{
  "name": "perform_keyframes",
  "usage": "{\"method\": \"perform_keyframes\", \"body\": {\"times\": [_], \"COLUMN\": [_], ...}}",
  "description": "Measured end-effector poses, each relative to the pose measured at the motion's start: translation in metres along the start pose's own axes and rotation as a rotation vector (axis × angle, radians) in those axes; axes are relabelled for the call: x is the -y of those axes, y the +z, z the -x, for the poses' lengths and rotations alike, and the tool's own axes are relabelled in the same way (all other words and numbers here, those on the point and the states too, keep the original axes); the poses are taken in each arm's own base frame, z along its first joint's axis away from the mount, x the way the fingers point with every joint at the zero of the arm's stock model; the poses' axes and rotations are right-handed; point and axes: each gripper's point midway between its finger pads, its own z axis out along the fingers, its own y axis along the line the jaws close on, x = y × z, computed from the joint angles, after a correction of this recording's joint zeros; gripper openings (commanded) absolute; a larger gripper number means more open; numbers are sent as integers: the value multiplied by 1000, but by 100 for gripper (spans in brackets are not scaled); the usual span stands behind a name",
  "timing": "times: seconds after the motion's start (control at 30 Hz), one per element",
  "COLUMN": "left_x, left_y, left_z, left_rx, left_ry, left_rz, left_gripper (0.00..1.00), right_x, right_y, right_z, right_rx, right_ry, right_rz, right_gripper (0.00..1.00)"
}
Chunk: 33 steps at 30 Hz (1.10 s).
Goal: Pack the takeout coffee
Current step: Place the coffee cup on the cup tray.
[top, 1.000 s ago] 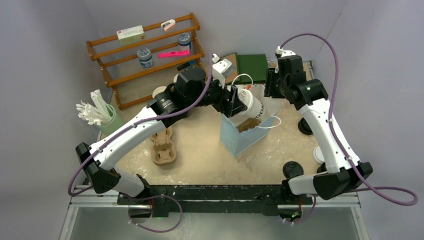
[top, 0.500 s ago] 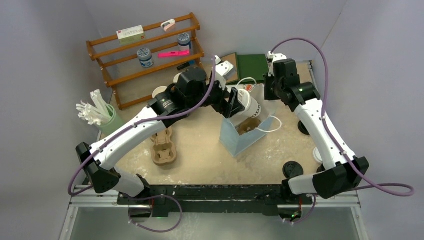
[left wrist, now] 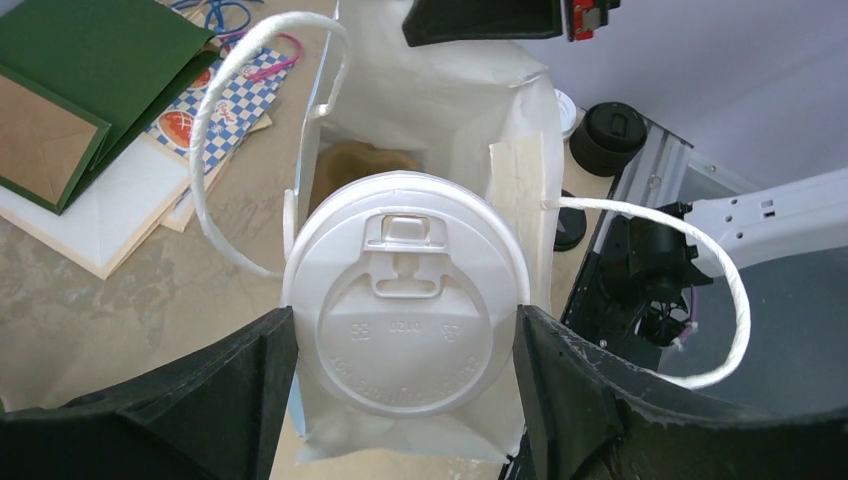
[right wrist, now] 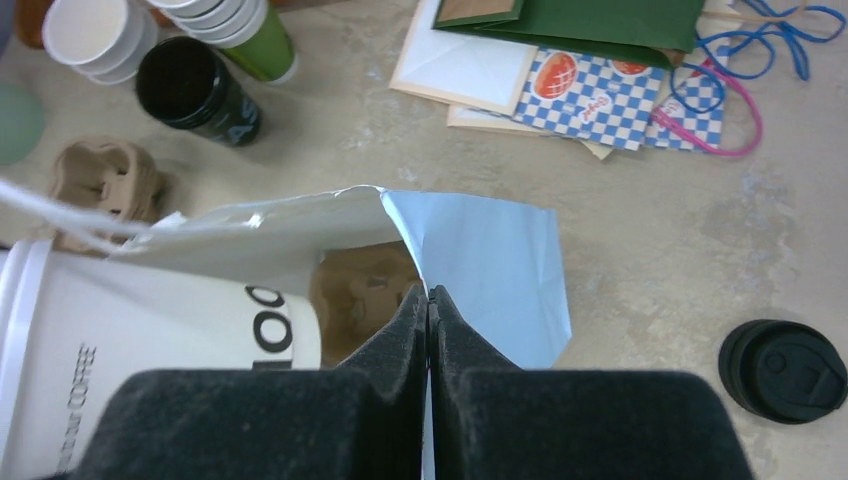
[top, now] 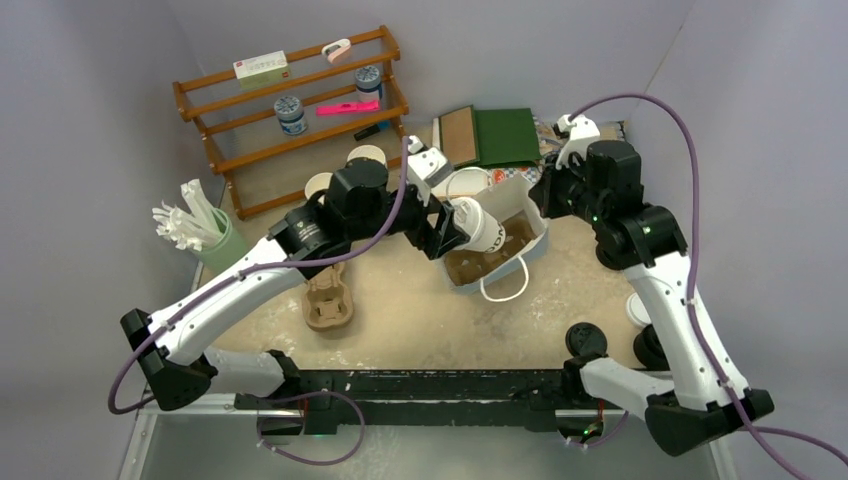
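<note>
The cream-white takeout coffee cup (top: 478,224), with its white lid (left wrist: 405,290), lies sideways in my left gripper (left wrist: 403,318), which is shut on it just under the lid. The cup sits at the mouth of a light blue paper bag (top: 512,198), which stands upright, mouth up. A brown pulp carrier (right wrist: 362,285) lies inside the bag. My right gripper (right wrist: 428,292) is shut on the bag's (right wrist: 490,270) rim at the far side. A black cup (right wrist: 195,90) stands on the table at the back; it has no lid.
A second pulp carrier (top: 328,295) lies left of centre. Stacked cream cups (right wrist: 100,30) and a green cup (right wrist: 265,45) stand by the wooden shelf (top: 290,100). Folders and papers (top: 505,135) lie at the back. Black lids (top: 585,338) (right wrist: 785,370) lie at right.
My right gripper closed on the bag's rim and swung right, holding the upright bag open. My left gripper brought the white cup down and left to the bag's mouth.
</note>
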Motion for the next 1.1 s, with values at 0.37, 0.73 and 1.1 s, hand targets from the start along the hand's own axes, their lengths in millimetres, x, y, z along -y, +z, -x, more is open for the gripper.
{"method": "perform_keyframes", "body": {"times": [0.37, 0.73, 1.1], "left_x": [25, 37, 28], "left_y": [4, 23, 35], "left_z": [-42, -58, -70], "left_rx": [-64, -95, -129], "left_ry": [58, 145, 205], "left_rz": [-55, -45, 54], "left_gripper": [50, 50, 50], "right_x": [-17, -26, -35], "right_y": [-26, -36, -32], "right_z": [-17, -23, -33], "right_rx": [8, 29, 65], "right_ry": [-44, -140, -270], "right_rz": [112, 184, 275], "right_gripper": [0, 0, 0]}}
